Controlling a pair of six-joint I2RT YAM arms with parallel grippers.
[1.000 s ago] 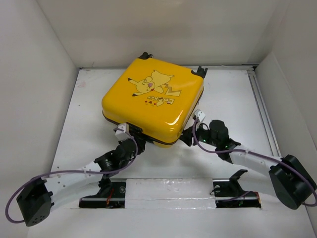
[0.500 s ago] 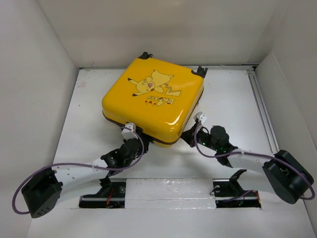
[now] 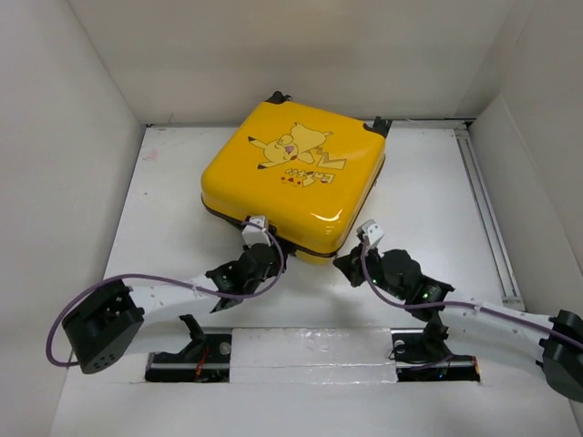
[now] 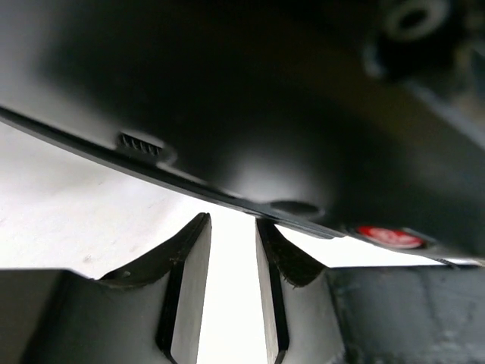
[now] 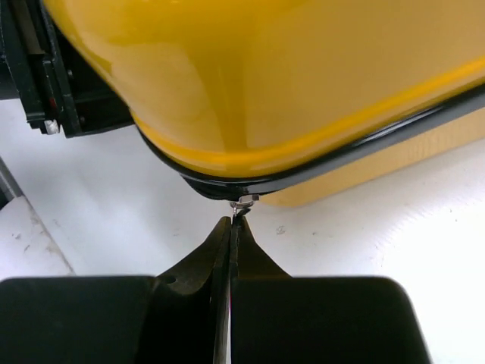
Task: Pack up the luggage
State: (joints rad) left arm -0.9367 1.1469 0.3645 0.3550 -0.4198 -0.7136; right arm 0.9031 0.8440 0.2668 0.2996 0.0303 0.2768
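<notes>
Two pincers sit at the near rim of the luggage (image 5: 303,76), and the right pincer (image 5: 233,224) is the one that has just changed. Half open a second ago, its jaws are now pressed together, and the small metal zipper pull (image 5: 242,200) sits right at their tips, apparently pinched. Just beyond the pull, the black zipper seam (image 5: 341,163) runs round the case's rounded corner, and the yellow shell fills everything ahead of and above the fingers. The left pincer (image 4: 231,221) keeps a narrow gap between its jaws with nothing in it, only white table (image 4: 76,220) showing through; the case's dark edge hangs just past its tips. Farther out, the top view shows the luggage closed and lying flat, and it has slid away from both pincers and toward the right one's side, with only the left arm following. I judge the task is at the zipping stage: the pull should next be dragged along the seam, and such a thin tab could slip free.
</notes>
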